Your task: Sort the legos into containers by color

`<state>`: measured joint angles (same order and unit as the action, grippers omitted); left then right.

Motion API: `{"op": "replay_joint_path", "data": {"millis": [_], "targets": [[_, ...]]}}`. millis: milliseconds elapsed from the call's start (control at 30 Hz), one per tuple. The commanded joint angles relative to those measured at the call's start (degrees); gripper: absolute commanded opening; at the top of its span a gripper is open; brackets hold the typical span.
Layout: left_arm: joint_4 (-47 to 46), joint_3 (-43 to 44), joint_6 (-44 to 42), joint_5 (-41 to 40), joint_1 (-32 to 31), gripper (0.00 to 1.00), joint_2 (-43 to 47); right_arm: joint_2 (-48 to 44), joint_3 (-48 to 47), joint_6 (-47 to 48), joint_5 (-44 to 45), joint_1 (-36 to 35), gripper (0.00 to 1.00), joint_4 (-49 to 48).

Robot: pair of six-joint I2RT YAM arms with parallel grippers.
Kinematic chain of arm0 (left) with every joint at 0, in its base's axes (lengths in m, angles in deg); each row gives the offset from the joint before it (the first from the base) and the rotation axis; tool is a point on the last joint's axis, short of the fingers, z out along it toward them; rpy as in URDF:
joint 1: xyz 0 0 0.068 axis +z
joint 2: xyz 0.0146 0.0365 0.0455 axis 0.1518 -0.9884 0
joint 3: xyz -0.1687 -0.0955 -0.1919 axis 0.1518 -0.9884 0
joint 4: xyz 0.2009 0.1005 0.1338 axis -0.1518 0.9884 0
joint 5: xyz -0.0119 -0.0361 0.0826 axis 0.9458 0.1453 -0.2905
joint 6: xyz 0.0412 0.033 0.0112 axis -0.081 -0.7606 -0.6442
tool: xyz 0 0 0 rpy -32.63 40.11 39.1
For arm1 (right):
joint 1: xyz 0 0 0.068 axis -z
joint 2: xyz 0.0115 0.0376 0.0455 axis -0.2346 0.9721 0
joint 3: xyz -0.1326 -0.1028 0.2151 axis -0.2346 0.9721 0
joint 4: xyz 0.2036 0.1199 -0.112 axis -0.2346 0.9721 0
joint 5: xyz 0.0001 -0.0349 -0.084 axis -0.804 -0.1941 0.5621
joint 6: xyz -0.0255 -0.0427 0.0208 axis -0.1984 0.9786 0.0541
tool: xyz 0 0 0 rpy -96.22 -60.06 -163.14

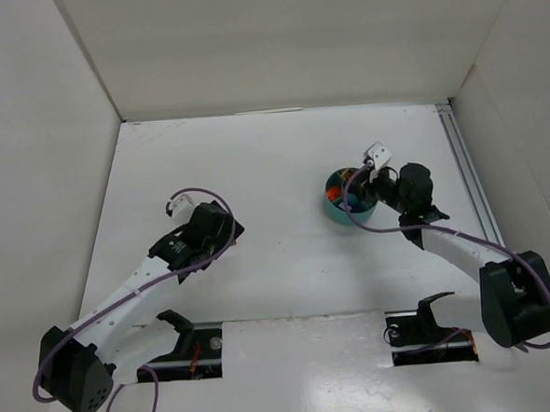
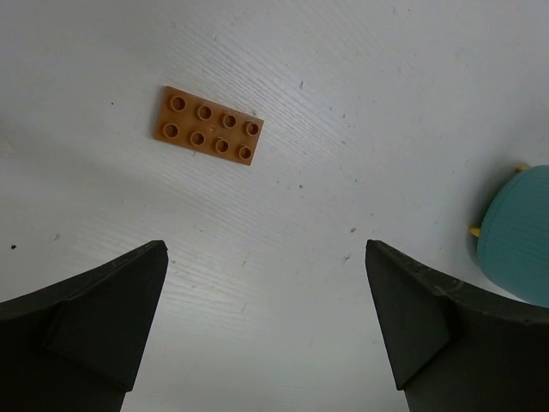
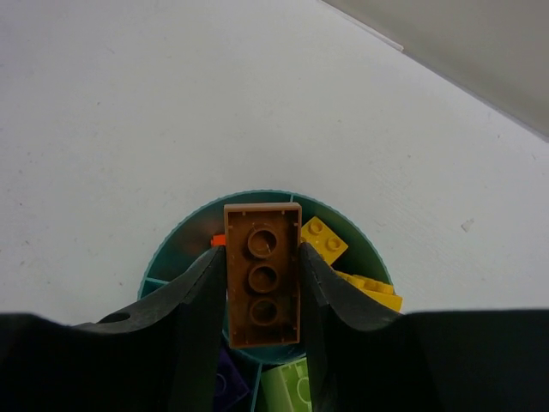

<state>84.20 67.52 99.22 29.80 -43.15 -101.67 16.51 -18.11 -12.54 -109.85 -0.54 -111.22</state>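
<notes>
Hanging over teal tub (image 3: 176, 253), right jaws clamp brown brick (image 3: 262, 275).

A white painted surface (image 1: 282, 168) forms the floor of a plain white enclosure; a back wall (image 1: 274, 38) rises at its far edge, while a left wall (image 1: 31, 184) and a right wall (image 1: 521, 98) stand at the sides (all three bare and matte); a pale metal rail (image 1: 470, 185) runs along the right edge of the surface, at the foot of the right wall; at the near edge lies a glossier white panel (image 1: 304, 382) with two rectangular openings (image 1: 217, 364); the light is soft and even, the shadows faint; close up, the surface shows fine parallel grain and a few dark specks (image 2: 352, 229); in the right wrist view a wall's foot (image 3: 463, 51) crosses the upper right corner, grey in shade.
</notes>
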Motion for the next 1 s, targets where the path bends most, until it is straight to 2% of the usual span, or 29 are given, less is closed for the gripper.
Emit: {"op": "replay_joint_path", "data": {"millis": [0,133,167,400,633,667,800,967], "targets": [[-1.4,1.2,-1.7,2.8,2.4,0.99,-0.6,-2.4,1.5,-0.7,-1.4,0.5,0.43,-4.7],[-1.4,1.2,-1.1,4.8,4.3,0.99,-2.2,-4.5,2.1,0.0,-1.4,0.5,0.59,-4.7],[-1.4,1.2,-1.1,5.4,5.1,0.99,-3.1,-4.5,2.6,0.0,-1.4,0.5,0.60,-4.7],[-3.2,0.7,-0.5,6.6,5.6,0.99,-5.5,-5.7,2.6,0.5,-1.7,1.0,0.63,-4.7],[-2.6,0.7,0.9,6.6,5.6,0.99,-6.7,-6.9,2.6,0.0,-3.2,1.5,0.60,-4.2],[-2.0,0.7,1.7,6.6,5.6,0.99,-6.7,-7.8,2.6,0.0,-3.2,1.5,0.63,-3.5],[0.0,0.7,5.4,6.6,6.6,0.99,-8.6,-11.9,1.9,-1.5,2.3,1.5,0.65,1.5],[1.1,0.0,15.0,8.6,9.4,0.99,-12.0,-19.0,3.6,-4.2,15.0,1.5,0.69,8.8]]}}
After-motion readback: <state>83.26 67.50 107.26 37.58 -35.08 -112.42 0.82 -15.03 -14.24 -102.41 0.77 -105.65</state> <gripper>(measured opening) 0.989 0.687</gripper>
